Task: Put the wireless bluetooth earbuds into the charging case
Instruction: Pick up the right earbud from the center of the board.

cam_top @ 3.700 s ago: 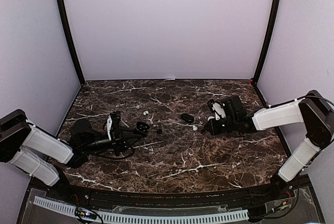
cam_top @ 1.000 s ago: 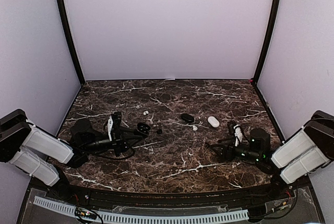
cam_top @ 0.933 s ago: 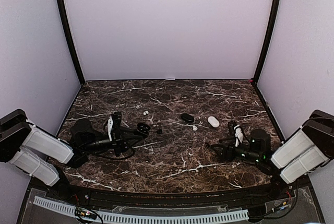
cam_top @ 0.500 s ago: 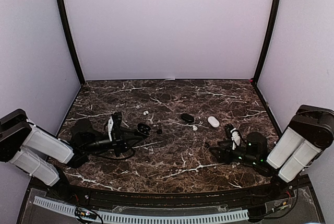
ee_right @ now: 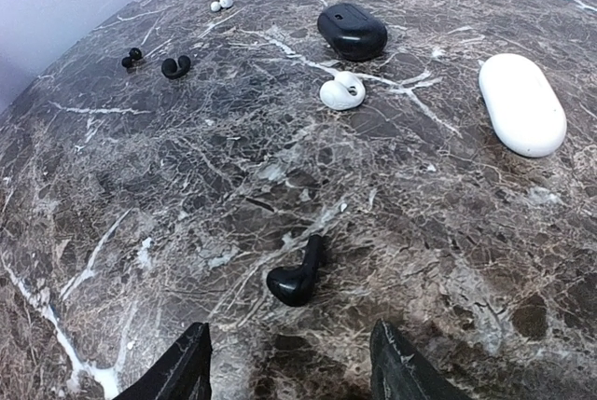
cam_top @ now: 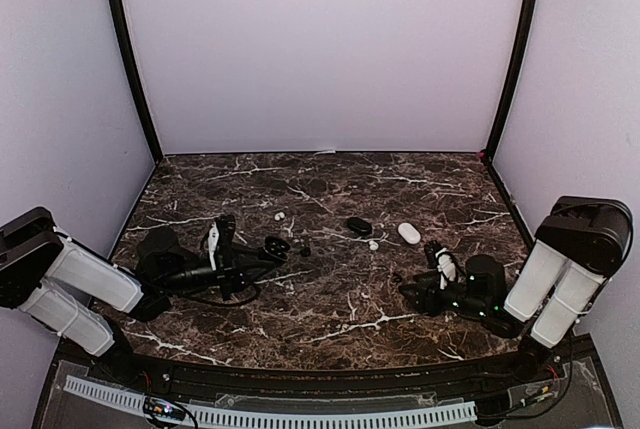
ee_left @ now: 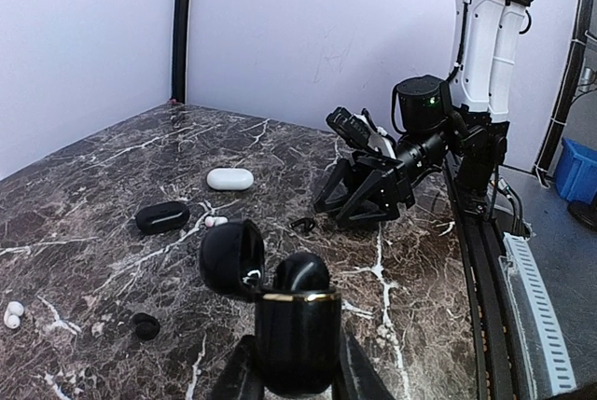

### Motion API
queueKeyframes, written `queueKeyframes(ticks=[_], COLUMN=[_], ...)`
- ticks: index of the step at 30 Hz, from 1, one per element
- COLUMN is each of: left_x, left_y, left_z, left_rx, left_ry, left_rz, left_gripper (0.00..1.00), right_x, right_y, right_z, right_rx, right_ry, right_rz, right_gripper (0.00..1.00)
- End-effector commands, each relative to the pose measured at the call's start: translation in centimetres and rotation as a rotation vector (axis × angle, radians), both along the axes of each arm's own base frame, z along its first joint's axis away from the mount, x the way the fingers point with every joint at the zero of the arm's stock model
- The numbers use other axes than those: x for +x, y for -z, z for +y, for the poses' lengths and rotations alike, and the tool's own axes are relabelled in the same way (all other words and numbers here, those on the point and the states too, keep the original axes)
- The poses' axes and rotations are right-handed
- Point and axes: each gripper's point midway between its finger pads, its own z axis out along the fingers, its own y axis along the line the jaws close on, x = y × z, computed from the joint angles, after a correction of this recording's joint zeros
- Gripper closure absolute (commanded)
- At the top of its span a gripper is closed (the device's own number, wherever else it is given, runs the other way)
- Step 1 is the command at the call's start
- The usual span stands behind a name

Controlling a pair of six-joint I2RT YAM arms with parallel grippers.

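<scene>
Earbuds (cam_top: 373, 245) lie loose across the table (cam_top: 330, 319) from above, so most of the job looks undone. Left wrist: left gripper (ee_left: 298, 377) pinches the open black case (ee_left: 297, 330), contents unclear. Right wrist: right gripper (ee_right: 291, 367) spread and empty, black stemmed bud (ee_right: 297, 279) just beyond it. The white case (ee_right: 522, 102) and closed black case (ee_right: 353, 31) sit farther off, not blocking.

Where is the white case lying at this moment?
In the top view, the white case lies on the right half of the table, just right of a small white earbud and the closed black case, beyond the right pincer.
</scene>
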Motion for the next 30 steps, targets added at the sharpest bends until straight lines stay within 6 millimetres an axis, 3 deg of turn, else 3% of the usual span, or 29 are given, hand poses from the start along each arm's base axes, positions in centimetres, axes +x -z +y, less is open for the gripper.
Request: queueKeyframes(ticks=[1, 16, 24, 30], left_x=[-0.4, -0.5, -0.4, -0.4], left_y=[-0.1, -0.4, -0.3, -0.3], left_z=[-0.3, -0.2, -0.1, -0.1], left_rx=[-0.007, -0.011, -0.008, -0.007], left_ry=[0.026, 0.025, 0.018, 0.017], left_rz=[0.001, -0.008, -0.01, -0.011], left_gripper=[0.91, 0.91, 0.91, 0.91], right_x=[0.7, 1.9, 2.1, 2.2], right_y=[-0.6, 1.0, 2.7, 2.7], right_z=[0.4, 1.8, 1.2, 1.3], right_rx=[-0.001, -0.133, -0.189, -0.207], right_ry=[0.008, 0.033, 0.073, 0.084], right_rz=[-0.04, -0.065, -0.038, -0.058], right_gripper=[0.43, 0.45, 0.6, 0.69])
